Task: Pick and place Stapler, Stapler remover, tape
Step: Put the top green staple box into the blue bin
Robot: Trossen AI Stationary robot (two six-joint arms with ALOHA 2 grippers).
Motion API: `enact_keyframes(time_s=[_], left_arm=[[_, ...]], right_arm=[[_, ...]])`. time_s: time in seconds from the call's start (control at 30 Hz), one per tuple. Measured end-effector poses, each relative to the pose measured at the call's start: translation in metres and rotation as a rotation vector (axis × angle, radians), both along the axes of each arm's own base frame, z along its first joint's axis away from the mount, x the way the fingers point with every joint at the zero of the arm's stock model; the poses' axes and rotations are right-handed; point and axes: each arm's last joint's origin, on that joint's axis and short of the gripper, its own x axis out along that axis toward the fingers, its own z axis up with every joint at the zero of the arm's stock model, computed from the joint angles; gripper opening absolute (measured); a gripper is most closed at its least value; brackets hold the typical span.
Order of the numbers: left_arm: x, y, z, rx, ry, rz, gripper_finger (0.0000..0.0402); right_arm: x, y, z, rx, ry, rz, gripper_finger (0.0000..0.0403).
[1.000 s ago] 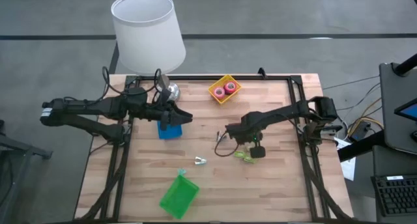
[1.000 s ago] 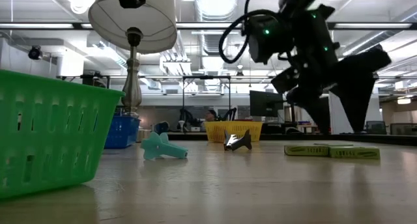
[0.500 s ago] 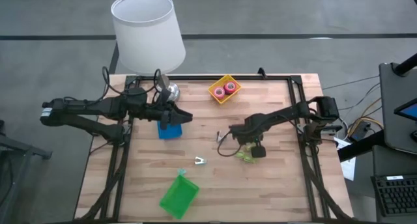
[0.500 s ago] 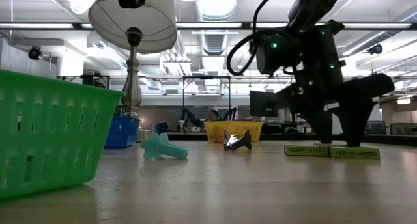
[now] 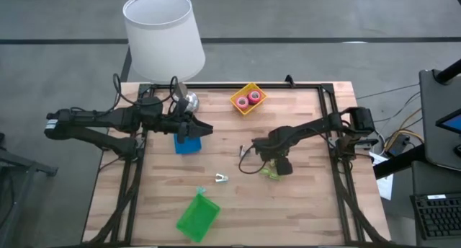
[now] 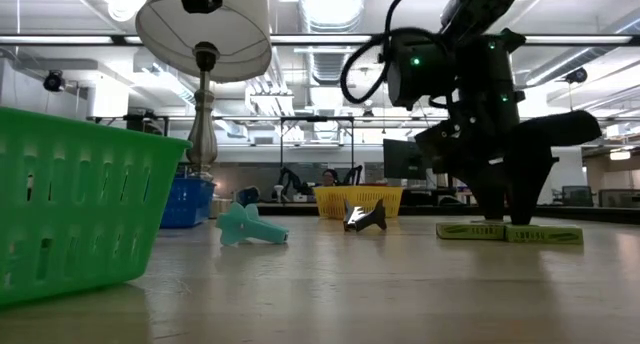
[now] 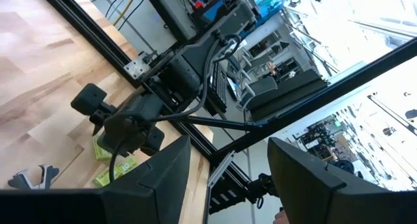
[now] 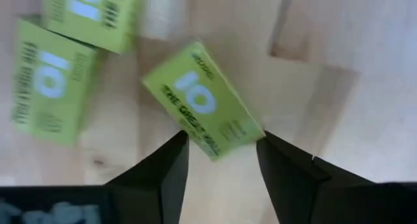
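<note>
**A:** Dropping, that's the change. A second ago the right gripper (image 5: 277, 166) hung above the lime-green boxes (image 5: 271, 173) with its fingers (image 8: 171, 160) spread wide. Now it is down on the tabletop (image 5: 310, 205) among them.

**B:** And the fingers?

**A:** They've narrowed a good deal. In the right wrist view they stand either side of one end of the angled box (image 8: 202, 108), close against it but still parted. I wouldn't call it a firm pinch yet.

**B:** So it's about to lift a box. Is that one of the three things?

**A:** It looks like a flat printed carton, not a stapler, a remover or tape. I'd judge it goes along with the stapler things, but I can't confirm that.

**B:** Where's the tape?

**A:** Two pink-red tape rolls (image 5: 248, 99) lie in the yellow basket (image 5: 238, 103) at the far edge, well apart from either arm. The small silver stapler remover (image 5: 220, 177) sits loose mid-table, with the green basket (image 5: 196, 218) nearer the front edge.

**B:** And the left arm?

**A:** No change. The left gripper (image 5: 203, 130) hangs over the blue basket (image 5: 187, 144), fingers (image 7: 159, 178) apart, with nothing between them.

**B:** So sorting is partway done.

**A:** I'd say so. The remover is not yet placed.
</note>
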Motion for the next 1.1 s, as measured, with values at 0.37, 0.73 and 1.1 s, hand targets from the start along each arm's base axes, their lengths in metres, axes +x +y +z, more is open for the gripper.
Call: enact_keyframes(time_s=[0.37,0.73,1.1], left_arm=[[0.0,0.0,0.0,-0.001,0.0,0.0,0.0209],[0.001,-0.001,-0.005,-0.02,0.016,-0.004,0.0209],[0.001,-0.001,-0.005,-0.024,0.017,-0.004,0.0209]], right_arm=[[0.018,0.006,0.02,0.007,-0.099,0.185,0.0221],[0.012,0.007,0.009,0.002,-0.093,0.332,0.0284],[0.011,0.017,0.003,0.0,-0.119,0.427,0.0255]])
